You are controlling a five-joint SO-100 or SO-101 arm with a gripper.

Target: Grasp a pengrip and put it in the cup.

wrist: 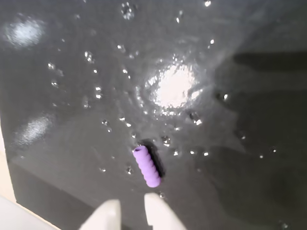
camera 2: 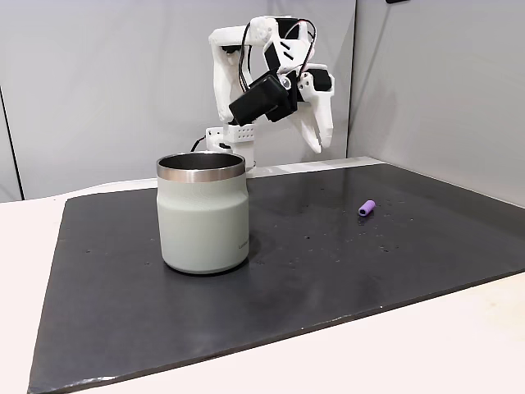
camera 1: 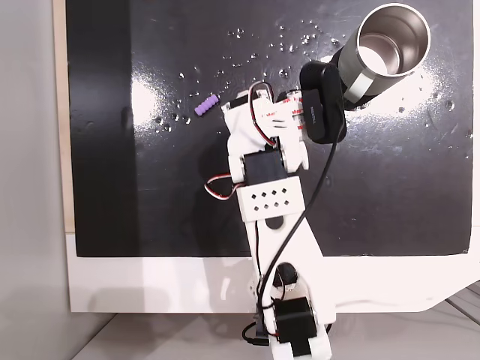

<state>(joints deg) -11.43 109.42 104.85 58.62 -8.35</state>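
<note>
The gripper (wrist: 128,211) hangs above the black mat (camera 2: 344,271) with nothing between its two white fingertips (wrist: 106,213), which show at the bottom edge of the wrist view with a narrow gap between them; it looks nearly closed and holds nothing. In the side fixed view the gripper (camera 2: 318,141) is raised well clear of the mat, pointing down.

The pengrip (wrist: 147,166) lies on its side on the mat, just beyond the fingertips in the wrist view. From above, the pengrip (camera 1: 205,104) sits just left of the arm (camera 1: 270,195), and in the side view the pengrip (camera 2: 367,208) lies to the right, well apart from the cup (camera 2: 203,213).

The cup (camera 1: 390,45) stands upright at the far right of the mat and appears empty.

Judging by this, nothing of the task is done yet: the approach is under way, and the descent, the grasp, the carry to the cup and the drop all remain.
</note>
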